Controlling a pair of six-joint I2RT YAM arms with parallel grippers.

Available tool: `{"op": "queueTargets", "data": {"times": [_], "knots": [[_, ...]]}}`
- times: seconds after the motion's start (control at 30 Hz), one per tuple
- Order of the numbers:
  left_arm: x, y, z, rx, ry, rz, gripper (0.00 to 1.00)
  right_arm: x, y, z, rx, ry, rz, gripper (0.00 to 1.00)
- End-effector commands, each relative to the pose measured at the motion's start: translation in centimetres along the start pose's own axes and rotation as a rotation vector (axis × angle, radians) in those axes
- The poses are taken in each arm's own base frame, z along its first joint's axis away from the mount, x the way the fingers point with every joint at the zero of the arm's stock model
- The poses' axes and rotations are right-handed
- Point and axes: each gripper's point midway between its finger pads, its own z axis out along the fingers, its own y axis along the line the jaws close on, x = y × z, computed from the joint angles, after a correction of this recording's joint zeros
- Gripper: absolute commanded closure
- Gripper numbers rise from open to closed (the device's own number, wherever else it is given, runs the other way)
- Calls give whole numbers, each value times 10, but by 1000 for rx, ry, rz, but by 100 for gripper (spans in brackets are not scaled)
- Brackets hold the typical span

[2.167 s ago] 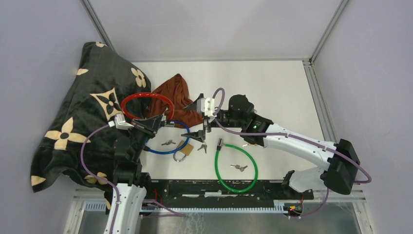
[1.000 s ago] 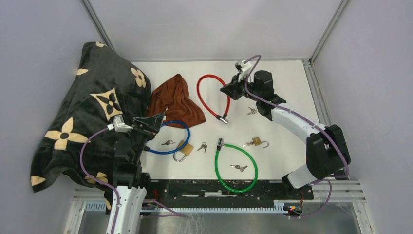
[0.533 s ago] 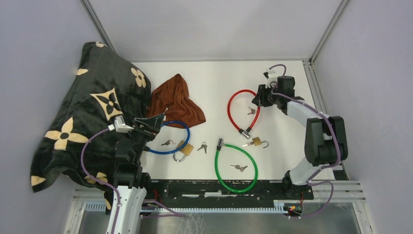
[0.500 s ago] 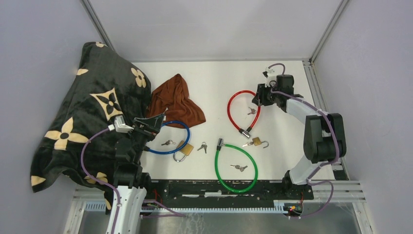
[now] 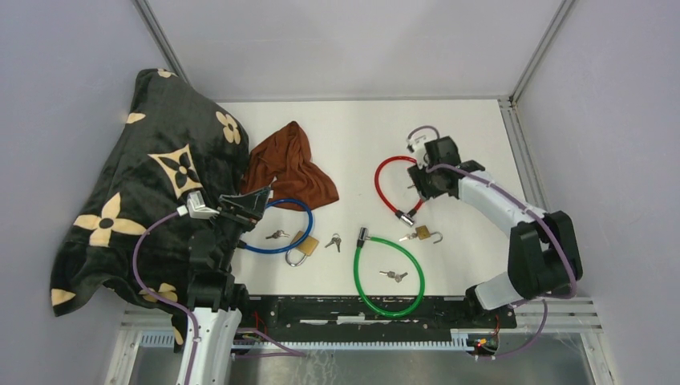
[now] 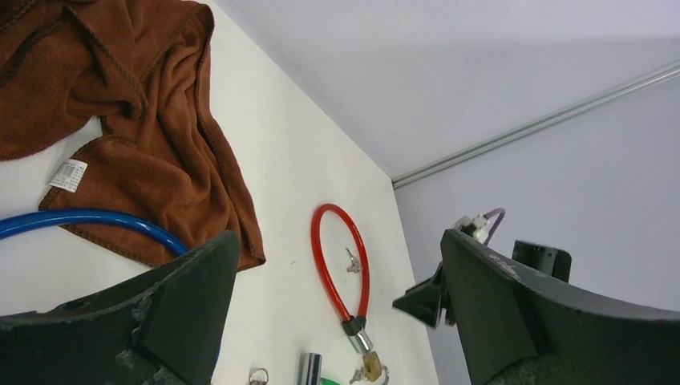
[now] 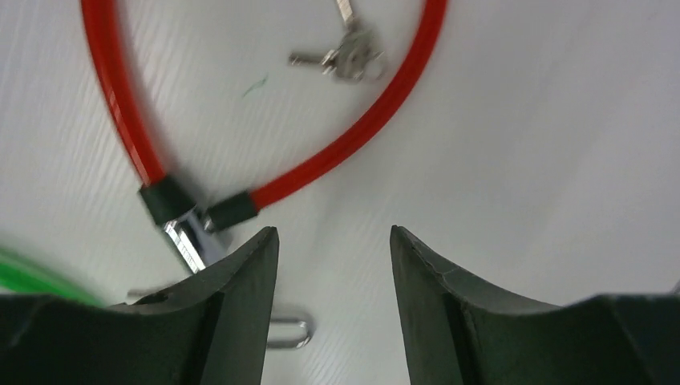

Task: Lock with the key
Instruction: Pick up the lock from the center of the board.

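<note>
A red cable lock point(image 5: 383, 186) lies as a closed loop right of centre, its chrome lock end point(image 5: 406, 216) toward me. A small bunch of keys point(image 7: 345, 56) rests inside the loop. My right gripper point(image 5: 420, 186) hovers over the loop's right side, open, and nothing sits between its fingers point(image 7: 333, 233). The red cable point(image 7: 361, 128) and its chrome cylinder point(image 7: 188, 237) lie just ahead of the fingertips. My left gripper point(image 5: 248, 204) stands wide open and empty point(image 6: 338, 237) above the blue cable lock point(image 5: 281, 228).
A brass padlock point(image 5: 423, 234) with an open shackle lies near the red lock's end. A green cable lock point(image 5: 390, 277) rings more keys point(image 5: 393, 276). Another padlock point(image 5: 303, 247) and loose keys point(image 5: 277, 235) sit by the blue loop. A brown cloth point(image 5: 290, 168) and a black patterned pillow point(image 5: 136, 184) fill the left.
My right arm carried the red cable lock from the centre to the right side, laid it down and opened its jaws. It then drew back over the loop. The left arm stayed still.
</note>
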Motion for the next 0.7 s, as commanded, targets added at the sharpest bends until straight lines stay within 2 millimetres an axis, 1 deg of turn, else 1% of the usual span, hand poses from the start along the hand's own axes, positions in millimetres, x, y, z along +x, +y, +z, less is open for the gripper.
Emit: {"op": "queueTargets", "data": {"times": [0.0,0.07,0.13,0.23,0.3,0.33,0.47,0.57,0.67], "knots": [[-7,-13,-2,62,-29,26,0,81,36,-24,-29,222,-98,42],[-7,-13,-2,66,-31,25,0,98,47,-28,-53,241,-96,42],[-6,-14,-3,75,-31,25,0,112,53,-26,-71,240,-77,42],[-6,-15,-4,82,-34,26,0,121,64,-21,-124,220,-62,42],[-6,-15,-4,82,-34,26,0,120,73,-16,-171,192,-62,42],[-6,-15,-4,84,-34,25,0,118,74,-14,-175,182,-64,42],[-6,-17,-4,88,-31,25,1,117,70,-9,-162,197,-98,42],[-6,-17,-4,89,-31,28,1,117,69,-10,-168,220,-124,42],[-5,-16,-4,86,-25,26,1,109,62,-12,-137,224,-136,41]]}}
